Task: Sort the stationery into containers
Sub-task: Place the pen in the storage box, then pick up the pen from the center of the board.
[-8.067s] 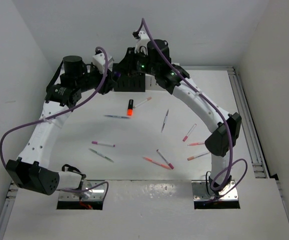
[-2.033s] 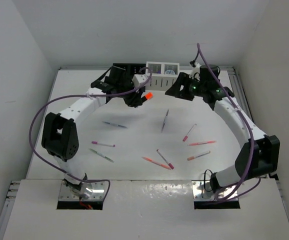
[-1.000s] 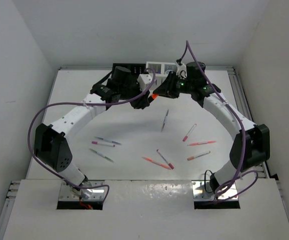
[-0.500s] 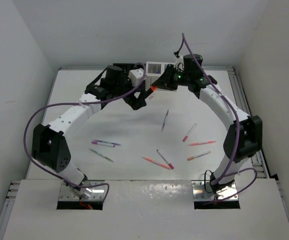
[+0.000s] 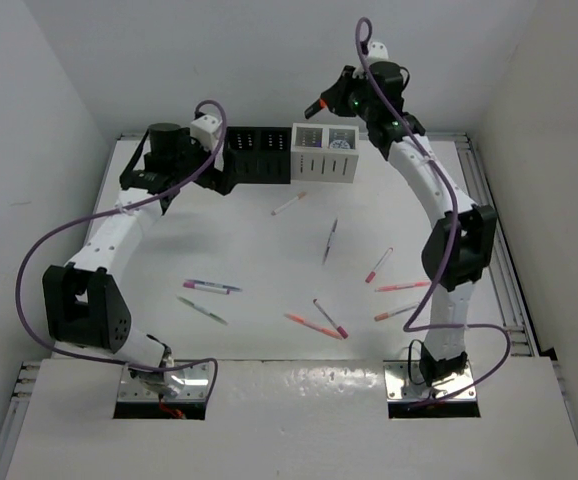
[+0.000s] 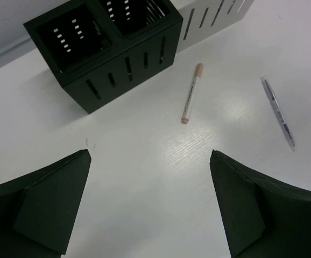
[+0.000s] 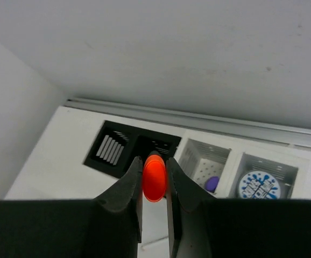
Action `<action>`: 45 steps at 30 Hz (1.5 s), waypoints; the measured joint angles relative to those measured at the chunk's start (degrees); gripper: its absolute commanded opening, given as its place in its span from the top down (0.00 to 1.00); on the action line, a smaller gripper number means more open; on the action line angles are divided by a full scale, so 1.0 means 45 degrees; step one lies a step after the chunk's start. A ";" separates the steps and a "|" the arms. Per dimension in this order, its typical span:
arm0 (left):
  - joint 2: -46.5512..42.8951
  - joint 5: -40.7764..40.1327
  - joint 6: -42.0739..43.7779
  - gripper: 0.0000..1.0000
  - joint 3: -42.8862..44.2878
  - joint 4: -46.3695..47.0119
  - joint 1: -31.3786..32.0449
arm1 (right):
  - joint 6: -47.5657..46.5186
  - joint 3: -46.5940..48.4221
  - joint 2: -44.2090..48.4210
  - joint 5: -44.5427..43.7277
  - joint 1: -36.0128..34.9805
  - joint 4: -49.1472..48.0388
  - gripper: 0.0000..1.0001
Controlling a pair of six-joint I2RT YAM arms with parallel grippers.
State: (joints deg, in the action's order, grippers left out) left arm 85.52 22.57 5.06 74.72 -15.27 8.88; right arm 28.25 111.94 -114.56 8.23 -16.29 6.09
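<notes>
My right gripper (image 5: 321, 104) hangs high above the containers, shut on the stubby orange-black highlighter (image 7: 154, 180). Its orange end shows between the fingers in the right wrist view, over the black container (image 7: 118, 150). Beside that stands the white container (image 7: 236, 167), with a purple cap in one compartment and the round white jar (image 7: 259, 185) in the other. My left gripper (image 6: 150, 156) is open and empty, high over the table in front of the black container (image 6: 107, 48). A peach-tipped pen (image 6: 192, 93) and a grey pen (image 6: 278, 112) lie beyond it.
Several pens lie scattered on the white table: a pair at the left (image 5: 211, 286), pink and orange ones in the middle front (image 5: 319, 322), and red and pink ones at the right (image 5: 397, 288). Walls close in the back and both sides.
The highlighter passed from my left gripper to my right. The left opened and drew back left to the black container. The right moved above the containers with it.
</notes>
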 measured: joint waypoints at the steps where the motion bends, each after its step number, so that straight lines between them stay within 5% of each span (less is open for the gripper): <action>1: 0.0019 0.0063 0.0010 0.00 0.0000 -0.0068 -0.0117 | -0.0223 0.0015 -0.0253 -0.0257 -0.0044 -0.0228 1.00; 12: -0.0097 0.0384 0.1695 0.00 -0.0209 -0.1472 -0.1156 | -0.1972 0.0015 -0.2764 -0.1511 -0.0418 -0.1015 1.00; 15: -0.0505 0.0253 0.3026 0.00 -0.0583 -0.2380 -0.1166 | -0.2293 -0.0024 -0.2827 -0.1511 -0.0447 -0.1059 0.84; 17: -0.0826 0.0282 0.4245 0.00 -0.0971 -0.3201 -0.1171 | -0.2477 -0.0068 -0.2827 -0.1477 -0.0515 -0.1200 0.64; 20: -0.1195 0.0510 0.6266 0.04 -0.1724 -0.4595 -0.1219 | -0.2744 -0.0199 -0.2827 -0.1375 -0.0529 -0.1214 0.51; 26: -0.2103 0.1146 1.0282 0.34 -0.3988 -0.7354 -0.1336 | -0.2599 -0.0782 -0.2453 -0.0695 -0.0525 -0.0369 0.50; 31: -0.3623 0.1205 1.2959 0.50 -0.5620 -0.8728 -0.1015 | -0.2273 -0.3308 0.0107 0.0529 -0.0384 0.0709 0.51; 38: -0.4789 0.0743 1.4270 0.58 -0.7359 -0.8505 0.0325 | -0.2278 -0.6489 0.4396 0.2346 0.0549 0.1540 0.54; 45: -0.4522 -0.0019 1.4494 0.51 -0.8233 -0.7572 0.1914 | -0.2608 -0.9073 0.6028 0.3245 0.1865 0.2798 0.54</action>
State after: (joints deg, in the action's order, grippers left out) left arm 65.17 22.48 70.28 37.67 -49.34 17.50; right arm 16.51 71.11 -87.44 22.83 -7.90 18.68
